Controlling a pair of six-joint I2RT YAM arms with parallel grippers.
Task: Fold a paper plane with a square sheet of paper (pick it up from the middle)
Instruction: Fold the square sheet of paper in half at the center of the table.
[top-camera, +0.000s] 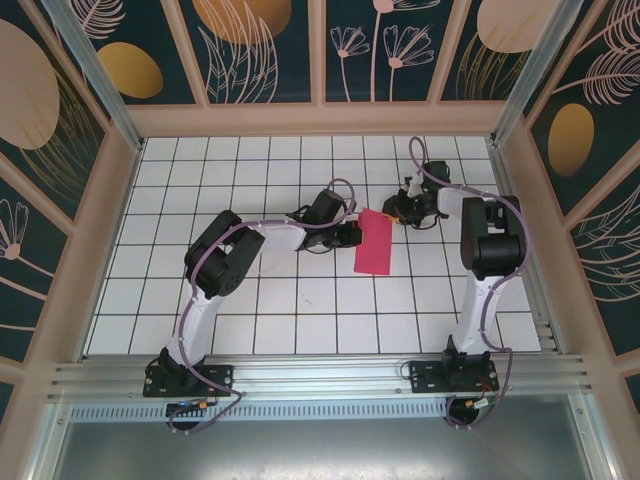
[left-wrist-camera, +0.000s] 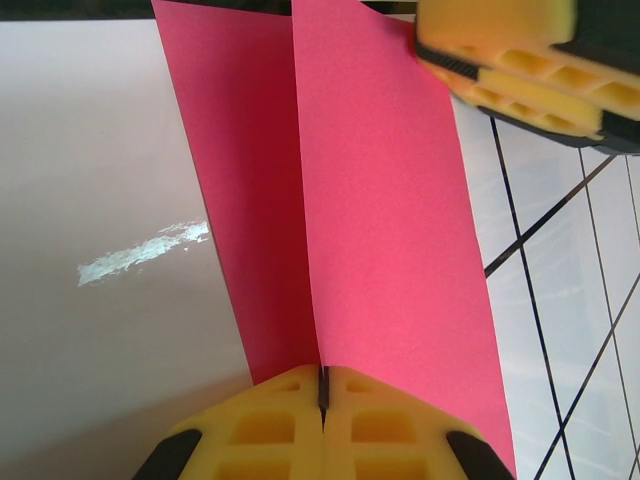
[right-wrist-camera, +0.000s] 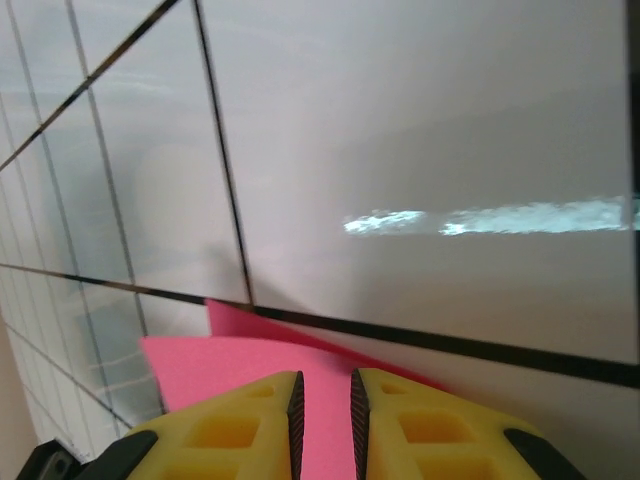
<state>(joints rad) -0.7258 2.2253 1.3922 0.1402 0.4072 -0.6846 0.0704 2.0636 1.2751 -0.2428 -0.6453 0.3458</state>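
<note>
End effectors at the folded paper
Near the bench (top-camera: 130, 300) centre, the left end effector (left-wrist-camera: 322, 372) is clamped on the square sheet of paper (top-camera: 375, 243); the right end effector (right-wrist-camera: 325, 378), nearly closed, is at its far corner, grip unclear.

Square sheet of paper (top-camera: 373, 246): magenta-pink, folded along centre crease into narrow strip, middle of table (top-camera: 300, 300).
</note>
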